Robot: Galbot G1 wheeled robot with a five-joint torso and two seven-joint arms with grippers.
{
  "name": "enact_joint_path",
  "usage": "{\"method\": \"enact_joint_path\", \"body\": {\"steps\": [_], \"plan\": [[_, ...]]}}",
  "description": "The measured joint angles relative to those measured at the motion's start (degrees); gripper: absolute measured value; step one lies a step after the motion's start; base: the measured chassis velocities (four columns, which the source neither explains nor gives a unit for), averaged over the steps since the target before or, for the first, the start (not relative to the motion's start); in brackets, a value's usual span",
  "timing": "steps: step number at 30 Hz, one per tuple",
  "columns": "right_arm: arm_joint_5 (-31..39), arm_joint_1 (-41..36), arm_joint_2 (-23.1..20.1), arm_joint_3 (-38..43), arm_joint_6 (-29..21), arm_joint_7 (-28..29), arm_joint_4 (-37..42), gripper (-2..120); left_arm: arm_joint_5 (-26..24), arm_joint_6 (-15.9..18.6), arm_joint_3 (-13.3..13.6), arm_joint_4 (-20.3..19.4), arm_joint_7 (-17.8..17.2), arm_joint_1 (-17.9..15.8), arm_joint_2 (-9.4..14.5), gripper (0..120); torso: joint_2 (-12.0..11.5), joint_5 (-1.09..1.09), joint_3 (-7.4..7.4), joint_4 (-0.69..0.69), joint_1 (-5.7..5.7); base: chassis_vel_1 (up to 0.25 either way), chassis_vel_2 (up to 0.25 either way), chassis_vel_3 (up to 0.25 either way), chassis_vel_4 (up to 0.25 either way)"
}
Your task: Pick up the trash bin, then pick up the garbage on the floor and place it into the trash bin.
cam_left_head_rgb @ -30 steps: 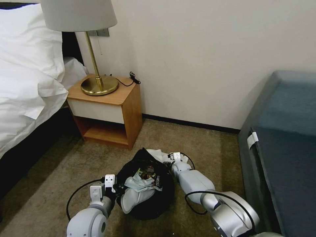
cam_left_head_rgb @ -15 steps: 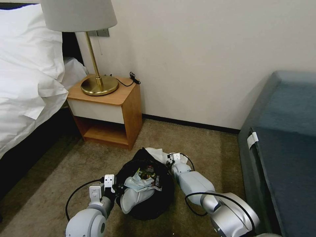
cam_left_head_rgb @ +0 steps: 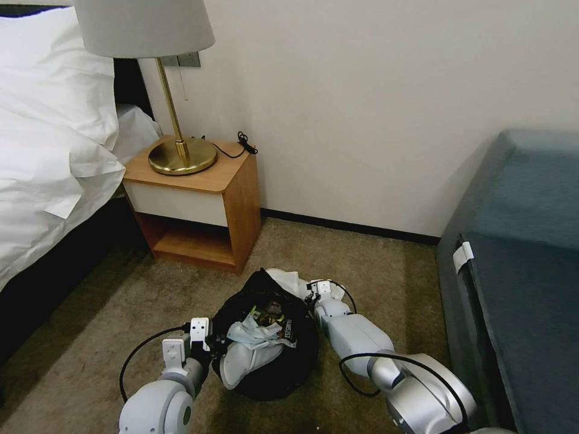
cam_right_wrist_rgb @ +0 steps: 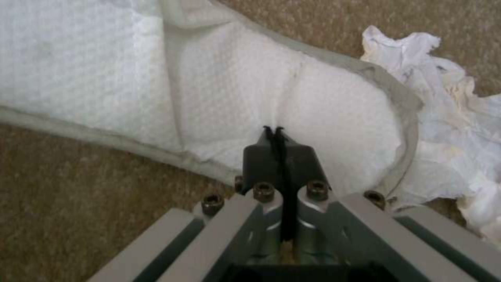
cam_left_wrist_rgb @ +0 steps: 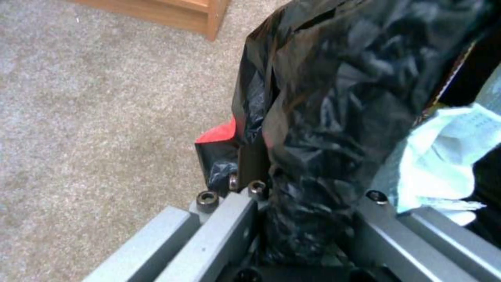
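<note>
Trash bin (cam_left_head_rgb: 268,343), stuffed with a white slipper (cam_left_head_rgb: 247,361), sits on the near carpet (cam_left_head_rgb: 374,265), its black liner rim pinched by the left gripper (cam_left_wrist_rgb: 292,219). Beyond it, the right gripper (cam_right_wrist_rgb: 275,135), pressed together, pinches a second slipper (cam_right_wrist_rgb: 219,98) beside a crumpled tissue (cam_right_wrist_rgb: 444,117).

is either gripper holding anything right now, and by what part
The left gripper is shut on the trash bin, clamping its bag-lined rim. The right gripper is shut, pinching the fabric of a white slipper on the carpet.
</note>
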Motion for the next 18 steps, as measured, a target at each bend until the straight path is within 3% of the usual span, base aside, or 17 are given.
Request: {"method": "enact_joint_path", "body": {"steps": [10,18], "plan": [[-0.5,-0.2,-0.1,0.0,1.0,0.2,0.1,0,0.0,-0.1,0.1,0.0,0.1,0.0,-0.2,0,0.0,-0.01,0.00,-0.01,0.01,0.000,0.000,0.000,0.000],[-0.8,-1.1,-1.0,-0.5,0.6,2.4,5.7,0,-0.1,-0.3,-0.6,-0.1,0.2,0.3,0.2,0,0.0,-0.01,0.00,0.00,0.00,0.000,0.000,0.000,0.000]]}}
